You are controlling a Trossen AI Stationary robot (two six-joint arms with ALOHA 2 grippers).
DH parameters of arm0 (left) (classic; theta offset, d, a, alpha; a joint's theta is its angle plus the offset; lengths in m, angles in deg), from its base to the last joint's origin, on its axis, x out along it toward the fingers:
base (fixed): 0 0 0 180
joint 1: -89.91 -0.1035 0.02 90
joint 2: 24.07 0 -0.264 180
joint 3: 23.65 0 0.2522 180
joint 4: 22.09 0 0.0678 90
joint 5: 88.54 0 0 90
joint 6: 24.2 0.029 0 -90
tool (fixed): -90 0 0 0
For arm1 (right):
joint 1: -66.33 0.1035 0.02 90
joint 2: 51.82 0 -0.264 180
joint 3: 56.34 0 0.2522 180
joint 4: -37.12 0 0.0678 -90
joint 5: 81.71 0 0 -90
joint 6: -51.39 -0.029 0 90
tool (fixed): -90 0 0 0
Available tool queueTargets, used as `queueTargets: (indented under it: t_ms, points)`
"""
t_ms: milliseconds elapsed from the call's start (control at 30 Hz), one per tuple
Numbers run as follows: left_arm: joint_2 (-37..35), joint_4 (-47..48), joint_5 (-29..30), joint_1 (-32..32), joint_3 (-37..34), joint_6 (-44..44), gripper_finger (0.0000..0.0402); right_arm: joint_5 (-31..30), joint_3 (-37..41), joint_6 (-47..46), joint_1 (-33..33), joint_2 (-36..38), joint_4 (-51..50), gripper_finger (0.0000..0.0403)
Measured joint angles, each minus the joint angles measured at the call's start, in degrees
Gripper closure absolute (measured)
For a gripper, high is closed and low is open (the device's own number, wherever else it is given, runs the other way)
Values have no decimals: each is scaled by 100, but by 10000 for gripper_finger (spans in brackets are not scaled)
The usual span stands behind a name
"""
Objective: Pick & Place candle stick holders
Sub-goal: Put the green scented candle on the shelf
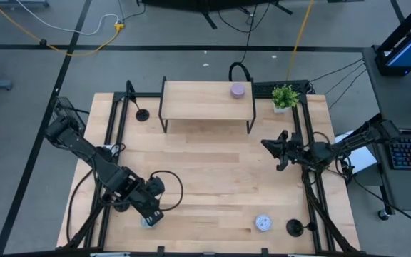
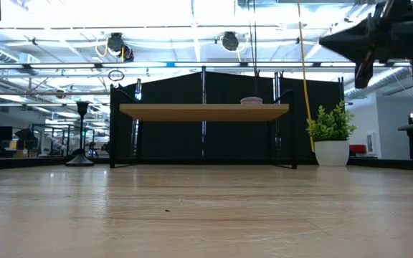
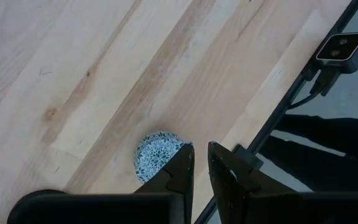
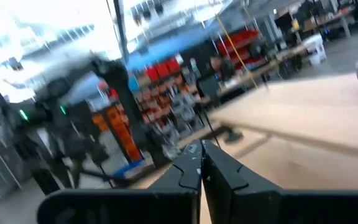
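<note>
holder [image 1: 142,114]: black, upright, far left | holder [image 1: 294,228]: black, upright, near right corner

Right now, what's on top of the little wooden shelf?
A round lavender puck sits on the shelf, near its right end. Nothing else shows on top. From above, the board hides whatever lies under it.
</note>
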Motion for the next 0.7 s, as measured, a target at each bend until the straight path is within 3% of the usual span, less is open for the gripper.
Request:
queueTargets:
  t_ms: [233,400,700]
  points:
    - [-1,0,1,13,0,-7,350,-9,0,-570,0,-2,-1500,402]
    - [-1,-2,-3,13,0,-7,347,-11,0,-401,0,-2,-2086,402]
    - [-1,-2,-1,13,0,-136,276,20,0,488,-2,1,-2164,403]
